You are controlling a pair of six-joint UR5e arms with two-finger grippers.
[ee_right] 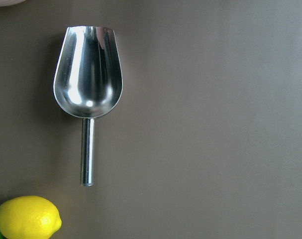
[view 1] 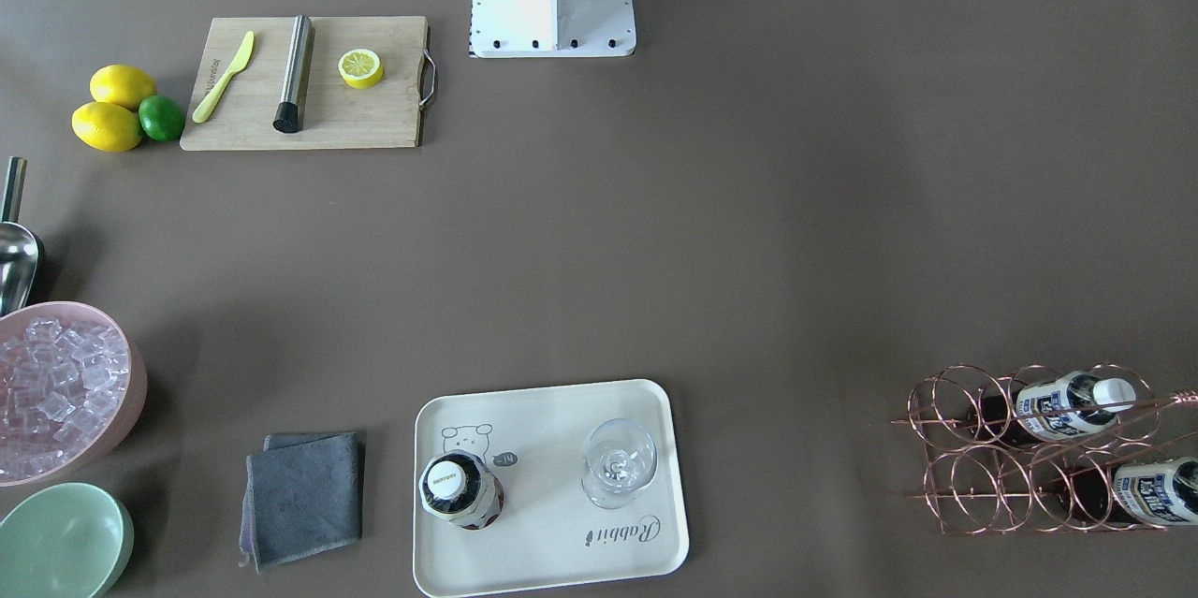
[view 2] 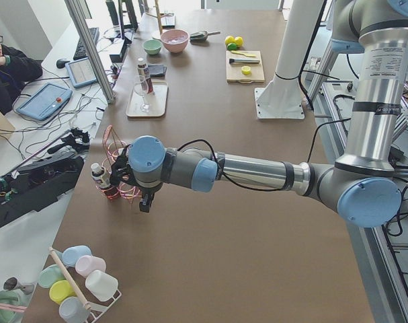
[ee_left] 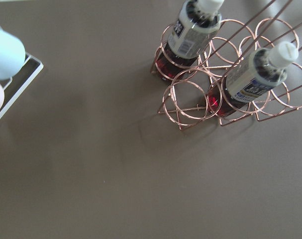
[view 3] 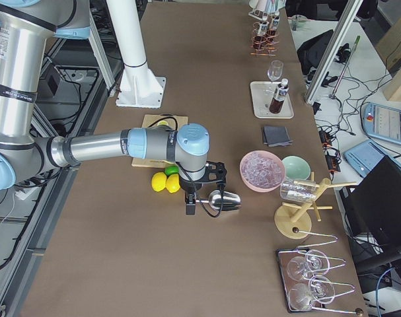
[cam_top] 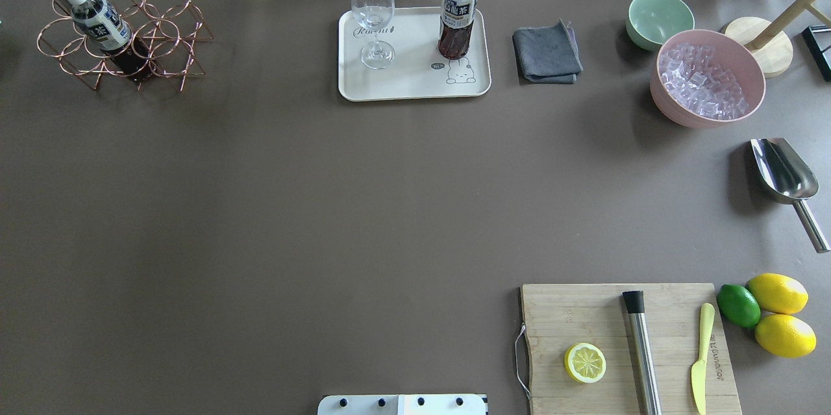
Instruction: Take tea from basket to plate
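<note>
One tea bottle (cam_top: 458, 19) stands upright on the cream plate (cam_top: 415, 85), next to a clear glass (cam_top: 373, 19). Two more tea bottles (ee_left: 193, 30) (ee_left: 257, 74) stand in the copper wire basket (cam_top: 165, 32) at the table's far left corner. My left gripper (view 2: 144, 202) shows only in the exterior left view, hanging above the table just beside the basket (view 2: 123, 192); it is open. My right gripper (view 3: 190, 206) shows only in the exterior right view, above the metal scoop (ee_right: 88, 74); it is open too.
A grey cloth (cam_top: 546, 54), a pale green bowl (cam_top: 659, 19) and a pink ice bowl (cam_top: 707, 80) sit right of the plate. A cutting board (cam_top: 623, 337) holds a half lemon, a muddler and a knife. Two lemons and a lime (cam_top: 739, 304) lie beside it.
</note>
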